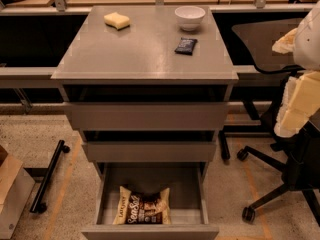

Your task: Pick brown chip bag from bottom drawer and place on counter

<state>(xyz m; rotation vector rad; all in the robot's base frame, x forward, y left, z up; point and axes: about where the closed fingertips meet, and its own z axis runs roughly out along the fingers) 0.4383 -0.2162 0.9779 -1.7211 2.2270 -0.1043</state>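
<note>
The brown chip bag (142, 212) lies flat in the open bottom drawer (150, 178), near its front edge, with its "Sea Salt" lettering facing up. The two upper drawers are pushed in. The counter (145, 54) is the grey top of the cabinet, above the drawers. My gripper (296, 101) shows as cream and white parts at the right edge of the camera view. It is well above counter height, well to the right of the cabinet and far from the bag. It holds nothing that I can see.
On the counter are a yellow sponge (117, 20), a white bowl (190, 17) and a small dark packet (186, 45). An office chair (280, 184) stands right of the cabinet. A cardboard box (12, 194) and a black wheeled bar (47, 176) are on the floor at left.
</note>
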